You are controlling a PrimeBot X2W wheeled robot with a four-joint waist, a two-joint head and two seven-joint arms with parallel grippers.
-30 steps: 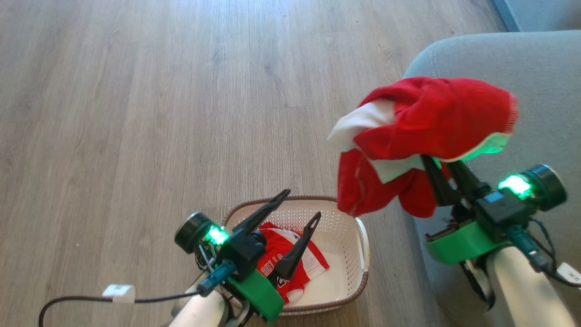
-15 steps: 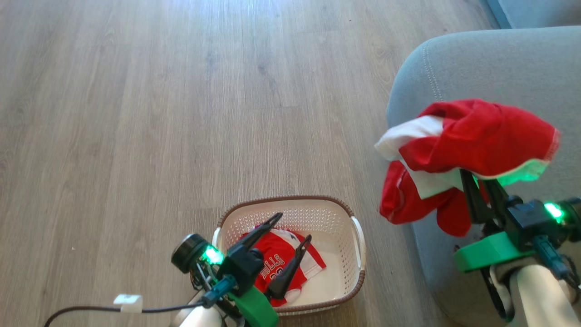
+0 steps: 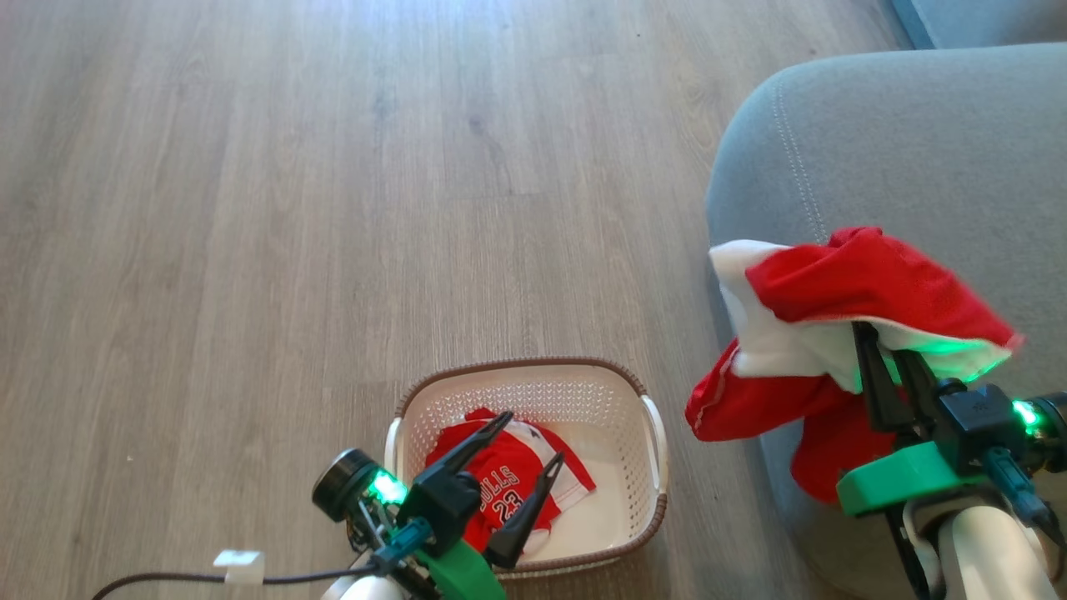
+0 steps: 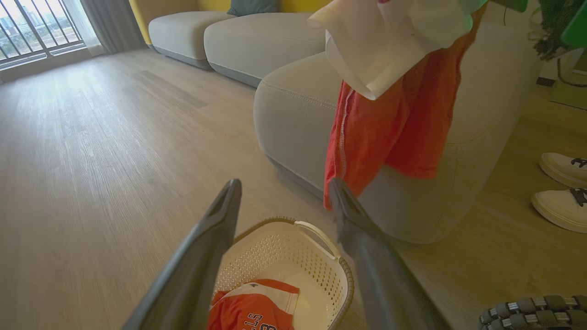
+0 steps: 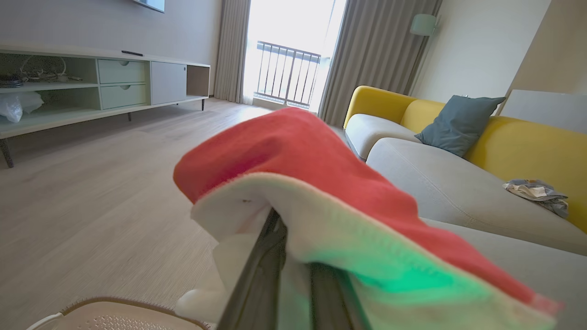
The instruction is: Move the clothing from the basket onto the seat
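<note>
My right gripper (image 3: 879, 343) is shut on a red-and-white garment (image 3: 859, 292), which drapes over its fingers and hides their tips. The cloth hangs in the air at the rounded edge of the grey seat (image 3: 900, 150), its red tail (image 4: 390, 128) dangling beside the seat's side (image 4: 293, 105). The cream basket (image 3: 533, 387) stands on the floor left of the seat. A second red-and-white garment (image 3: 500, 492) with dark "BULLS 23" print lies in it. My left gripper (image 3: 532, 435) hovers open above that garment, holding nothing. The right wrist view shows the held garment (image 5: 321, 174) close up.
Wooden floor (image 3: 250, 250) stretches to the left and beyond the basket. Two white shoes (image 4: 564, 169) stand on the floor past the seat. A yellow-backed sofa with a blue cushion (image 5: 458, 121) and a crumpled grey cloth (image 5: 536, 190) lies farther off, opposite a low cabinet (image 5: 91, 91).
My right gripper has carried the held garment to the right and lower, from above the floor to the seat's edge. The left gripper has drawn back slightly; the camera has shifted too.
</note>
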